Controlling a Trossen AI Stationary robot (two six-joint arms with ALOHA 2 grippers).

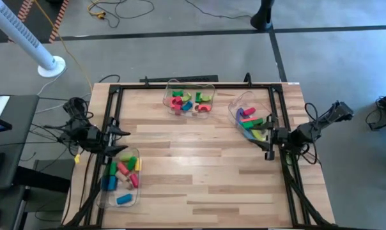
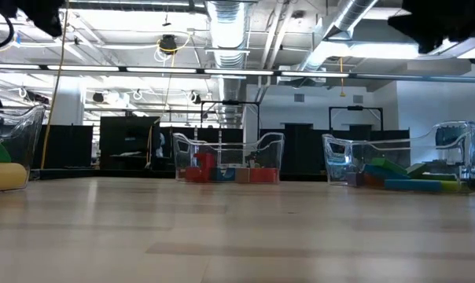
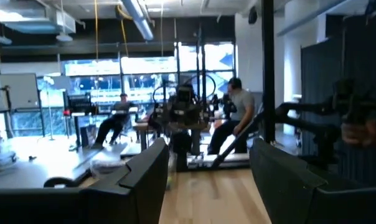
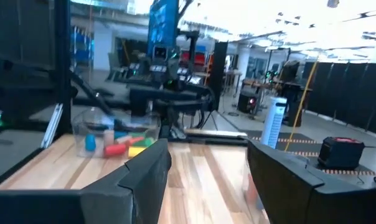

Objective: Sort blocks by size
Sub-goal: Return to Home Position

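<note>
Left hand (image 1: 119, 133) released, empty, beside the left bin (image 1: 139, 191); right hand (image 1: 268, 142) likewise, by the right bin (image 1: 233, 112). Risk: a low swing could clip a rim, spilling sorted blocks (image 1: 124, 171).

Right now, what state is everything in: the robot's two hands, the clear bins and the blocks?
Left hand: open, empty, by the table's left edge.
Right hand: open, empty, by the right edge.
Left bin: upright, holding blocks.
Middle bin: upright, holding blocks.
Right bin: upright, holding blocks.
Blocks: all inside the bins, none loose on the wood.
</note>
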